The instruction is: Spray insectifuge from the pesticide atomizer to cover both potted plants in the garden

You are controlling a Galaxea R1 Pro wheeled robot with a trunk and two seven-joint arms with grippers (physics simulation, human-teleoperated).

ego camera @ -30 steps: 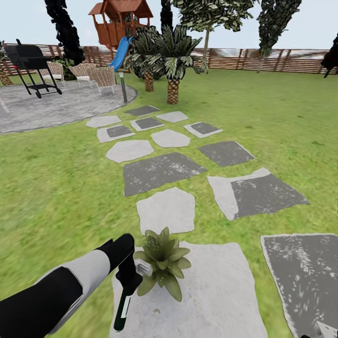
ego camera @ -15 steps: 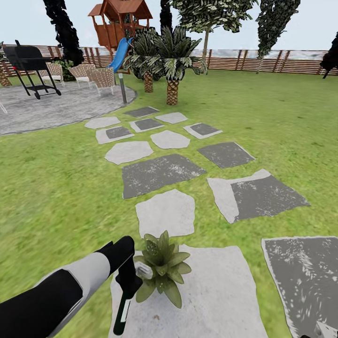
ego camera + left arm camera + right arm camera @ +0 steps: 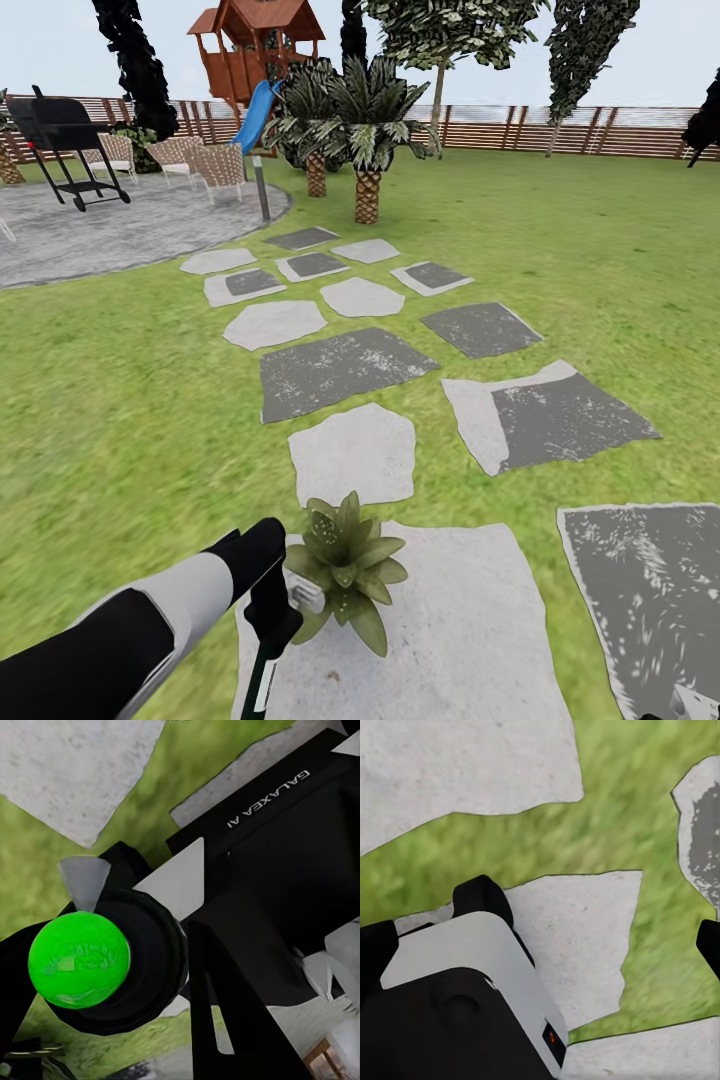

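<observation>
Green potted plant touching atomizer, prob.

Slim dark green spray bottle, pale trigger head up, tilted, just beside olive-green leafy rosette standing upright on pale grey stone slab.

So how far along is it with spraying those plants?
The pickup looks done: the left gripper holds the pesticide atomizer, its pale trigger head beside one potted plant on a pale stepping stone. No spray is visible, so I can't tell how covered that plant is. The other plant remains to be sprayed.
</observation>
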